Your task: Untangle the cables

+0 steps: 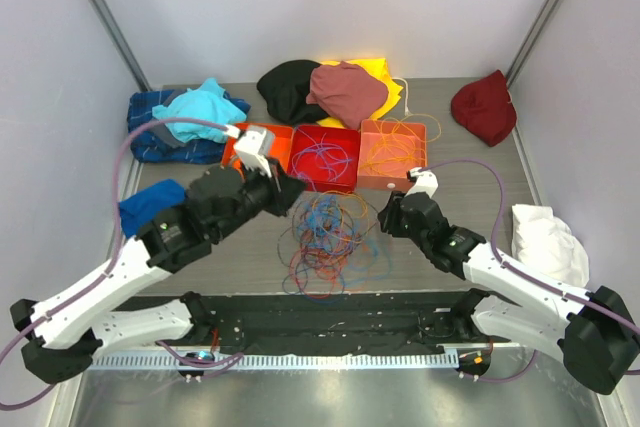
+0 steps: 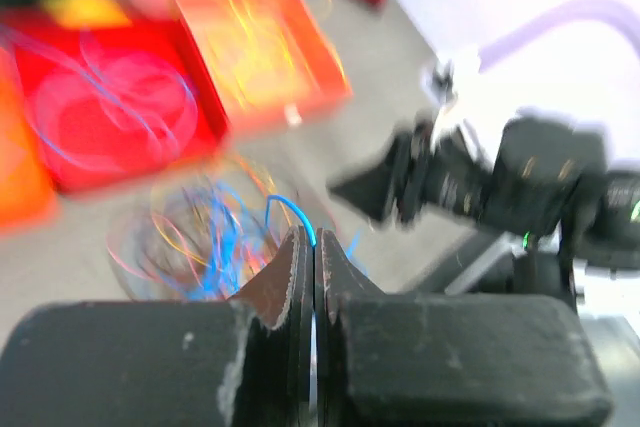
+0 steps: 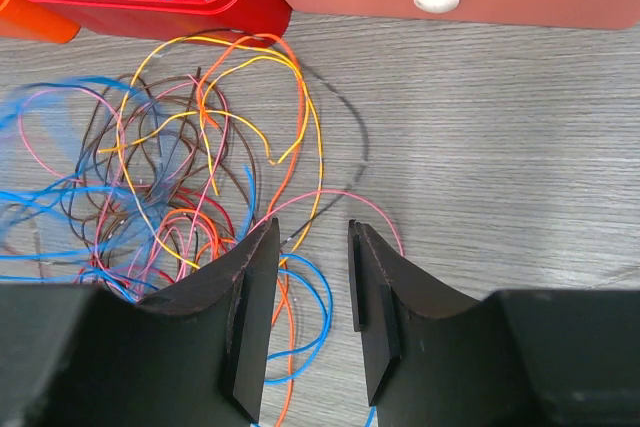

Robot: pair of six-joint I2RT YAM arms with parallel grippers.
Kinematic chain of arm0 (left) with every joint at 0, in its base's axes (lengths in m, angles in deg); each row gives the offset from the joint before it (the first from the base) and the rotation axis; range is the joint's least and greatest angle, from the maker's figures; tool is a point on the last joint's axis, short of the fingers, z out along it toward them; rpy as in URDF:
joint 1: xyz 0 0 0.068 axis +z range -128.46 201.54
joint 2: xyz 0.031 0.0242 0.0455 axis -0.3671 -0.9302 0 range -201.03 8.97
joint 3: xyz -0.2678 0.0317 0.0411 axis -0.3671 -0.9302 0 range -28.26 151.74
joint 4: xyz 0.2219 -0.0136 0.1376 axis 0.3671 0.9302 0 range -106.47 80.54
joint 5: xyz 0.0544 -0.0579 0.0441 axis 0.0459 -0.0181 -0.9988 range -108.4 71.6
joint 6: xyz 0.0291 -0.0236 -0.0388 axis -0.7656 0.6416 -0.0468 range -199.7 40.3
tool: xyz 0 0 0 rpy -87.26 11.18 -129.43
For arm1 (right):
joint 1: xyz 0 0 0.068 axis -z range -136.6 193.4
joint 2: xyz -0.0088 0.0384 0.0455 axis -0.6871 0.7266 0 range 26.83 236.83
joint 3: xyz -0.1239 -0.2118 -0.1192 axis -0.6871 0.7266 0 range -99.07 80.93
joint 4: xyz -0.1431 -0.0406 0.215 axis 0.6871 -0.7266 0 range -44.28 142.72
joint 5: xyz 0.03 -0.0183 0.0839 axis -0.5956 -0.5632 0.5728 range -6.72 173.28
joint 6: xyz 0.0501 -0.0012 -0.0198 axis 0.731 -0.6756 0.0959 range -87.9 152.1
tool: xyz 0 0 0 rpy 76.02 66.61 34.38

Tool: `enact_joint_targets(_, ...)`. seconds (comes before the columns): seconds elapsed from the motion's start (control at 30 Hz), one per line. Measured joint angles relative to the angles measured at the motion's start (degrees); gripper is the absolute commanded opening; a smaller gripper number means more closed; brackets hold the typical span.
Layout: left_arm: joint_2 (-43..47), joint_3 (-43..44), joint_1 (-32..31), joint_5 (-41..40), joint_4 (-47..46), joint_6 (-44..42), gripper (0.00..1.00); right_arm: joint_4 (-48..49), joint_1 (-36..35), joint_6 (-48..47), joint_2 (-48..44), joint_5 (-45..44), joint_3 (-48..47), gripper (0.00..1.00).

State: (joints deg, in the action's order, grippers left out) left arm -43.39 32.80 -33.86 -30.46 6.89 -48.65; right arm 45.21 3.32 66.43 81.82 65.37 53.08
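- The cables lie in a loose multicolour tangle on the worktop, between your two arms and just in front of the row of trays.
- Some strands already sit apart. Blue and purple loops are in the red tray and orange and yellow ones are in the salmon tray. You look to be partway through, with the main knot still to thin out.
- Your left claw is pressed shut, and a blue cable arches out from between its tips. This view is blurred, but the strand appears to be pinched there.
- Your right claw is parted by a modest gap and holds nothing. It hangs low over the right edge of the tangle, where pink, orange and yellow loops cross beneath the gap.
- The step in hand looks like drawing that one blue strand out of the heap.
- For the next move, lift the blue cable slowly up and away, and watch whether the rest of the pile rises with it.
- If it does, bring the right claw down to pin or pinch the neighbouring loops so that only the blue one slides free.
- Pull too fast and you may tighten the crossings rather than loosen them.
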Motion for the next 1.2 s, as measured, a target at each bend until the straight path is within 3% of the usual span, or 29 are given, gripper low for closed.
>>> enact_joint_targets(0.2,-5.57,16.48,0.83,-7.63,3.56,-8.92,0.00,0.11,-0.04,-0.17,-0.22,0.04,-0.66,0.41)
enact_joint_targets(0.53,-20.17,43.87,3.08,-10.80,8.02,-18.01,0.00,1.62,-0.87,-1.27,-1.14,1.77,-3.87,0.42)
enact_joint_targets(0.87,-25.24,63.69,3.08,-10.86,10.88,-21.51,0.00,8.02,-13.55,-4.98,3.58,2.99,-9.11,0.42)
enact_joint_targets(1.0,-26.69,65.94,3.08,-10.99,10.80,-22.91,0.00,9.09,-14.62,-5.27,4.90,1.51,-10.14,0.42)
enact_joint_targets(1.2,-30.21,61.53,4.70,-12.33,9.60,-24.09,0.00,6.32,-14.58,-5.09,0.04,-3.48,-9.75,0.42)
